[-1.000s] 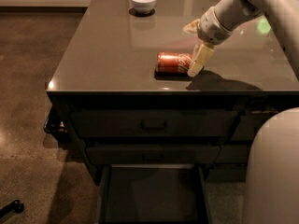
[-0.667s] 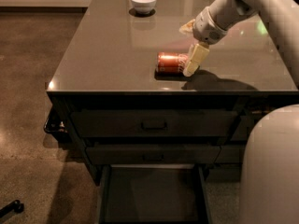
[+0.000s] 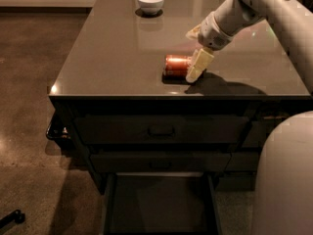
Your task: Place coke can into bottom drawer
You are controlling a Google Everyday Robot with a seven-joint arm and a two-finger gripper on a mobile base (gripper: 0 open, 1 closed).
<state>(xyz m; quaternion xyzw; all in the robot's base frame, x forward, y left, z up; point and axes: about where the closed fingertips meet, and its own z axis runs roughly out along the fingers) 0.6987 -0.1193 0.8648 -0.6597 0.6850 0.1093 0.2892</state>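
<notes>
Can (image 3: 176, 66) lay on side on worktop (image 3: 112, 58), long axis left-right. Gripper (image 3: 196, 50) hung at its right end, jaws spread, near finger (image 3: 198, 65) touching can. Drawer (image 3: 159, 204) open below.

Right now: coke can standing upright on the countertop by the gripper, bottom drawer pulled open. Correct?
No. The coke can lies on its side on the countertop by the gripper; the bottom drawer is pulled open. The camera view shows it.

Gripper (image 3: 196, 58) at coke can (image 3: 176, 66) (on its side) — bottom drawer (image 3: 161, 204) open
</notes>
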